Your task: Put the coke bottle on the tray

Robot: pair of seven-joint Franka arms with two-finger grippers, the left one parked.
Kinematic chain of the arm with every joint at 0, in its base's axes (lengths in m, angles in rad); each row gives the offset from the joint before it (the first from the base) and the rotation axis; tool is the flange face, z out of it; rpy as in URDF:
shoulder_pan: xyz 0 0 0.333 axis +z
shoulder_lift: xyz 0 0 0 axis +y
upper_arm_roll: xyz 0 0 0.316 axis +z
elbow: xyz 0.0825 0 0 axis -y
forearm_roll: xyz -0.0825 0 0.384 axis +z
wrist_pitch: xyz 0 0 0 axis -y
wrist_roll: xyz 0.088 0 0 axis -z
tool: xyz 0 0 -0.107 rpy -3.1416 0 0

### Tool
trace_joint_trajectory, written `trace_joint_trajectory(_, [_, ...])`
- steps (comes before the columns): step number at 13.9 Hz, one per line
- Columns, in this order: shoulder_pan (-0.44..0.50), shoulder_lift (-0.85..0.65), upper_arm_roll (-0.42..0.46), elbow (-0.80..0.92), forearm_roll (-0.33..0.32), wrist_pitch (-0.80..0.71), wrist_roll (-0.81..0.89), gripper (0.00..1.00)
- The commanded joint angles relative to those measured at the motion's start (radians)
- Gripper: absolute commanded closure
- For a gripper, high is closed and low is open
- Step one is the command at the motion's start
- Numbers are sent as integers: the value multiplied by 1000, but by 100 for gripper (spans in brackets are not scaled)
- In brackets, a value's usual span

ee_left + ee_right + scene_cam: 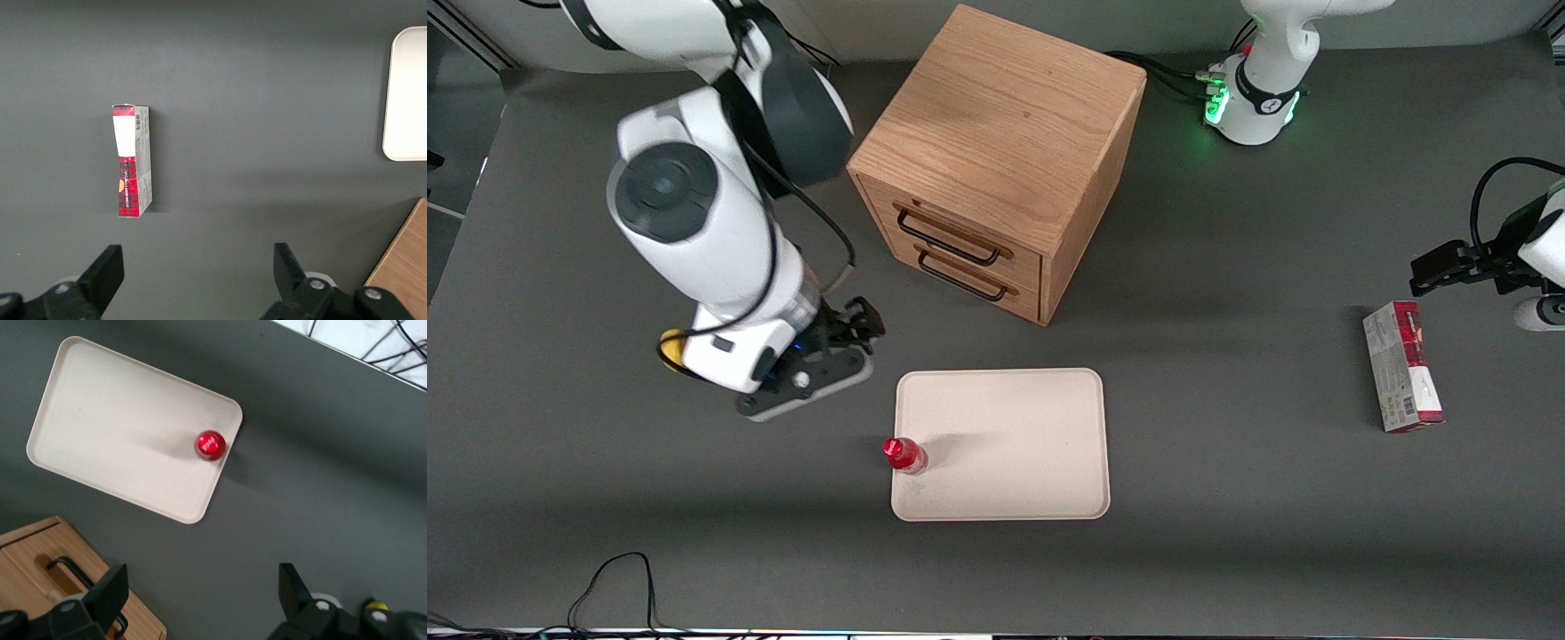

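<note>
The coke bottle [903, 454] stands upright on the cream tray [1014, 436], at the rim on the working arm's end. From above, in the right wrist view, the coke bottle [210, 445] shows its red cap just inside the tray [113, 420] near a corner. My right gripper [855, 331] hangs open and empty over the dark table, farther from the front camera than the bottle and apart from it. In its own view the gripper [200, 590] has bare table and a corner of the wooden cabinet between its fingers.
A wooden drawer cabinet [996, 151] stands farther from the front camera than the tray, and its corner [40, 553] is close to my gripper. A yellow lemon [669, 342] lies partly hidden under my arm. A red-and-grey carton [1402, 366] lies toward the parked arm's end.
</note>
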Motion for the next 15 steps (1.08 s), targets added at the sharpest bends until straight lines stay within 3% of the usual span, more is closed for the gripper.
trace_joint_trajectory(1, [-29, -191, -6, -245, -12, 20, 2, 0])
trace_joint_trajectory(7, [-241, -470, 11, -587, -9, 118, -43, 0])
trace_joint_trajectory(12, [-376, -576, 13, -687, -40, 118, -81, 0])
trace_joint_trajectory(15, [-435, -590, 66, -684, -109, 107, -81, 0])
